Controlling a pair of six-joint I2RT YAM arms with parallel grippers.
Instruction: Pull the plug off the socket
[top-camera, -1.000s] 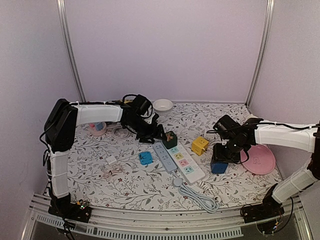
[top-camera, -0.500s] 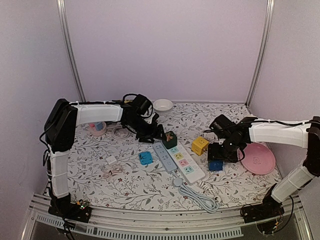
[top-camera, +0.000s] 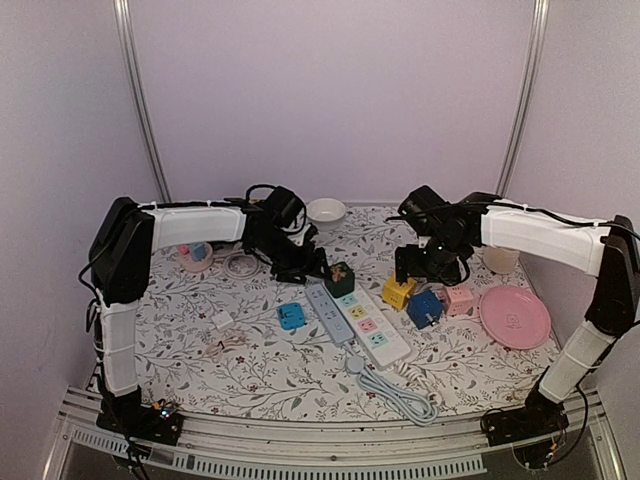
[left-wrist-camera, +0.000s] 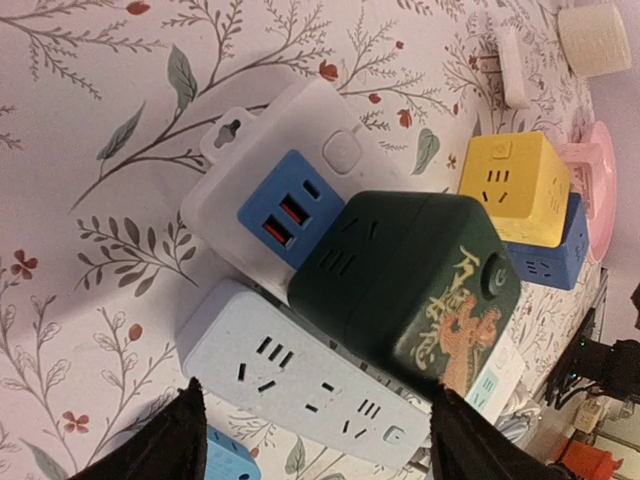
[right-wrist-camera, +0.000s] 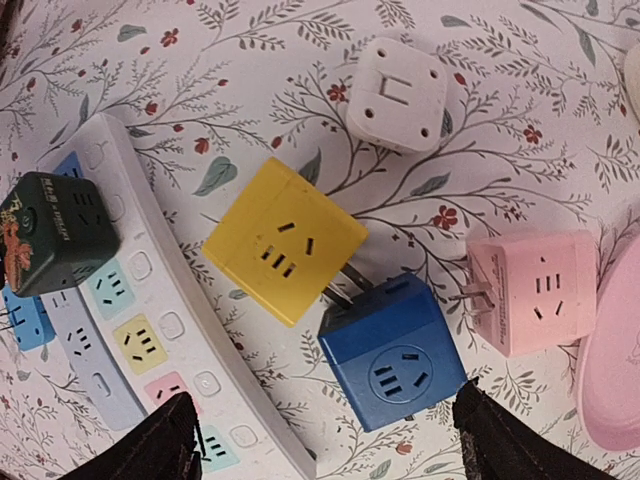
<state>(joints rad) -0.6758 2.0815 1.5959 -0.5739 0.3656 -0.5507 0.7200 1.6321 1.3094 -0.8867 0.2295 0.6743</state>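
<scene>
- Since a second ago, the right pincer (right-wrist-camera: 335, 450) is swung away from the flat pink round plate (top-camera: 515, 318) toward the middle of the table. Its fingers are now spread wide and hold nothing.
- Just ahead of its tips a blue cube-shaped adapter (right-wrist-camera: 395, 350) is left lying loose, beside a yellow cube-shaped adapter (right-wrist-camera: 280, 240).
- No shift is seen in the left pincer (left-wrist-camera: 315, 430), which is also spread.
- The task's thing, a dark green cube-shaped plug adapter (left-wrist-camera: 410, 290), is seated near one end of the long white plastic power strip (left-wrist-camera: 280, 150).
- This green cube is found ahead of the left pincer but off to the right, in line with the right finger rather than the middle of the gap between its fingers and just past the tips. No contact is seen.
- The strip's long axis is laid slantwise across that gap, so a pull straight back toward the left pincer is judged to free the plug.
- The left arm is judged the nearer one, since the right pincer is held well apart from the green cube.
</scene>
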